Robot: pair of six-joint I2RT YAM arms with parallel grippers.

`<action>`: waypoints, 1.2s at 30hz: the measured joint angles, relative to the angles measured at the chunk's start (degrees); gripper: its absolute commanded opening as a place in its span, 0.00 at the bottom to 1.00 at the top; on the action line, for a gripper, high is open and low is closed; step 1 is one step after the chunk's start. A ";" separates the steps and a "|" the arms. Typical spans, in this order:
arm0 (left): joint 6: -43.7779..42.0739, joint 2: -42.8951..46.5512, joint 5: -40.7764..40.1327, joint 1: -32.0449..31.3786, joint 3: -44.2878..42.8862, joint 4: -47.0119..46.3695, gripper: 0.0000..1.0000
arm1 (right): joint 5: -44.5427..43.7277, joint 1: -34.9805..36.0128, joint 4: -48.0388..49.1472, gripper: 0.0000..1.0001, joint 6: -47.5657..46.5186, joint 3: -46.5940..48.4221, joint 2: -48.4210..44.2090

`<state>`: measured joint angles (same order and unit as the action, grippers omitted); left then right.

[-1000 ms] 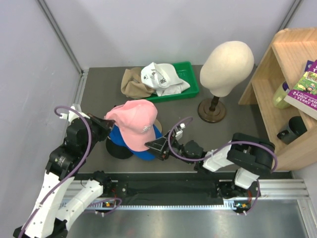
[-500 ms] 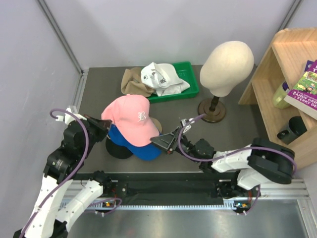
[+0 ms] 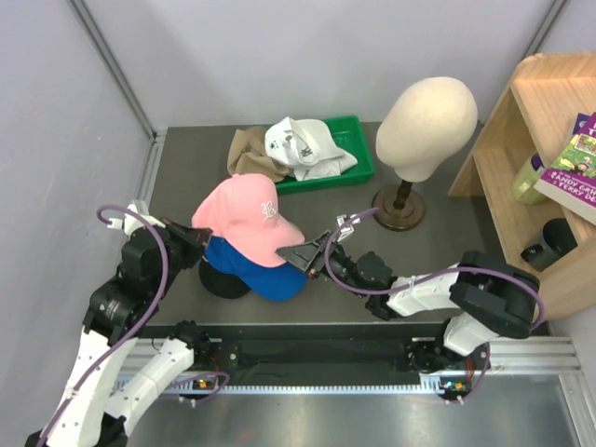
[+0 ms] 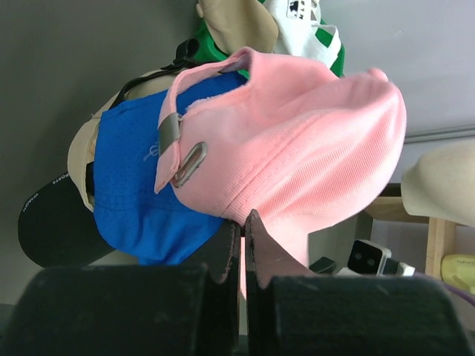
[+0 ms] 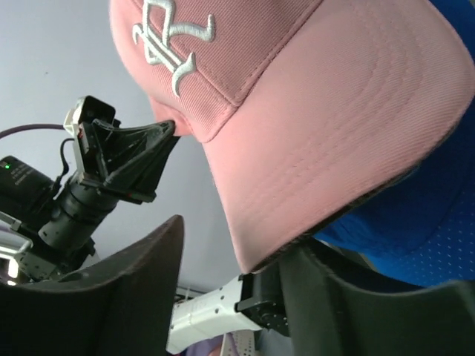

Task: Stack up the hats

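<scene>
The left gripper [image 3: 191, 237] is pressed together on the back edge of the pink cap [image 3: 237, 219], beside its strap buckle. The right gripper [image 3: 304, 253] is spread, with the cap's brim between its two fingers; the lower finger seems to touch the brim's underside, though the wrist view is too close to be sure.

The pink cap sits on top of a pile at the near left of the table [image 3: 186, 177]. Under it lie a blue cap [image 3: 251, 272], a tan cap [image 4: 78, 159] and a black cap [image 3: 222, 282] at the bottom. That makes four caps in the pile.

Two more caps are at the far side: a white cap [image 3: 298, 144] with a dark logo in the green tray [image 3: 363, 154], and a brown cap [image 3: 250, 154] hanging over the tray's left end. Six caps in all.

The table is dark grey, closed in by pale grey walls. One cream foam head [image 3: 426, 126] stands on a round wooden base [image 3: 396, 209] to the right of the tray. One wooden shelf [image 3: 521, 140] stands at the far right.
</scene>
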<state>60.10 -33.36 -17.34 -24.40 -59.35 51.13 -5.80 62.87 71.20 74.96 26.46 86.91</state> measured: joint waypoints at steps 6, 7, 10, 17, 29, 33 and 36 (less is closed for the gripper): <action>-2.36 0.74 0.24 0.00 0.00 0.59 0.00 | -0.46 -0.15 -0.33 0.00 -0.94 1.84 -1.14; -3.32 0.76 0.37 0.00 -0.02 0.59 0.01 | -0.55 -0.15 -0.55 0.00 -0.98 1.79 -2.03; -6.25 0.63 1.09 0.00 -0.72 0.61 0.46 | -0.96 -0.15 -1.84 0.00 -1.09 1.29 -5.46; -14.99 -2.64 -0.87 -0.02 -11.82 2.84 0.97 | -4.92 -0.17 -7.63 0.00 -3.37 1.38 -12.96; -28.22 -7.56 -15.63 0.00 -24.52 5.53 0.99 | -2.51 -0.02 -10.08 0.00 -4.92 13.70 -2.86; -29.57 -7.78 -16.31 0.00 -23.74 4.96 0.99 | -2.27 0.39 -13.79 0.00 -4.81 11.67 -4.04; -30.34 -7.78 -16.35 0.00 -22.23 3.89 0.99 | -2.58 0.94 -17.75 0.00 -4.63 8.02 -7.04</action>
<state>29.76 -41.15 -33.69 -24.40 -81.58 55.02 -8.38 63.81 53.45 70.32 34.48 79.88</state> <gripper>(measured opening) 0.991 0.044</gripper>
